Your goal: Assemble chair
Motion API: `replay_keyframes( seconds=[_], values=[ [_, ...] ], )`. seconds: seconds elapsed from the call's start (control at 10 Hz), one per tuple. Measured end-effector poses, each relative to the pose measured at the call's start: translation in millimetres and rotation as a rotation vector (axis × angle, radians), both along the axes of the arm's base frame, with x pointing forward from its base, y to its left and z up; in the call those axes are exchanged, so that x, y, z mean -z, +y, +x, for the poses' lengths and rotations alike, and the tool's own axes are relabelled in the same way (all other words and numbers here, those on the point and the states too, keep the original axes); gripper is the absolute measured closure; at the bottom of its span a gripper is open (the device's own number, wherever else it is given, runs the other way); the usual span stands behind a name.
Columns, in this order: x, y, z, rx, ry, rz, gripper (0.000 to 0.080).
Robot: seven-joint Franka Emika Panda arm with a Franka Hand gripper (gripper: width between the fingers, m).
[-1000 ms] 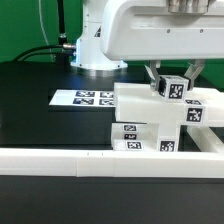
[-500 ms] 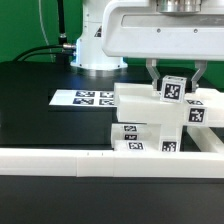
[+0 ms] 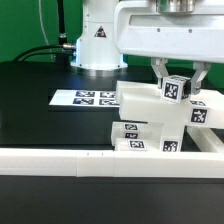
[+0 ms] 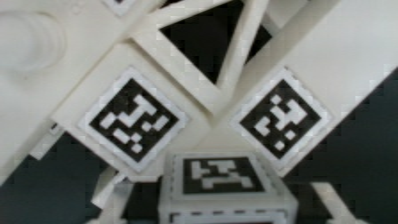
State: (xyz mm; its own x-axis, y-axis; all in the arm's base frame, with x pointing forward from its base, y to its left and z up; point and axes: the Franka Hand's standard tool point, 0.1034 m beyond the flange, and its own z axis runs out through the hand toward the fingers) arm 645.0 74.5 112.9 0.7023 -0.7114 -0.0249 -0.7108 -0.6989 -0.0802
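The chair [image 3: 150, 115] is a cluster of chunky white tagged pieces near the exterior view's right, behind the front rail. My gripper [image 3: 178, 80] hangs over its top and is shut on a small cube-like tagged block [image 3: 177, 89], with one finger [image 3: 159, 72] on each side. The block sits against the chair's upper slab [image 3: 140, 100]. In the wrist view the block [image 4: 217, 185] lies between my fingertips [image 4: 118, 190], under two slanted tagged chair pieces [image 4: 128, 115]. The contact between block and chair is hidden.
The marker board [image 3: 85, 98] lies flat on the black table to the exterior view's left of the chair. A long plain white rail [image 3: 90, 160] runs across the front. The arm's white base [image 3: 98, 40] stands at the back.
My gripper and the cube-like block have shifted slightly toward the exterior view's right. The chair's upper slab has shifted the same way a little.
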Motion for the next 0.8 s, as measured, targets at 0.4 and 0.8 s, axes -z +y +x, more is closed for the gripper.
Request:
replay_keyframes(
  seconds=[0.4, 0.8],
  values=[
    [0.9, 0.5, 0.3, 0.414, 0.031, 0.080, 0.0517],
    [1.2, -1.0, 1.9, 0.600, 0.040, 0.101, 0.0517]
  ],
)
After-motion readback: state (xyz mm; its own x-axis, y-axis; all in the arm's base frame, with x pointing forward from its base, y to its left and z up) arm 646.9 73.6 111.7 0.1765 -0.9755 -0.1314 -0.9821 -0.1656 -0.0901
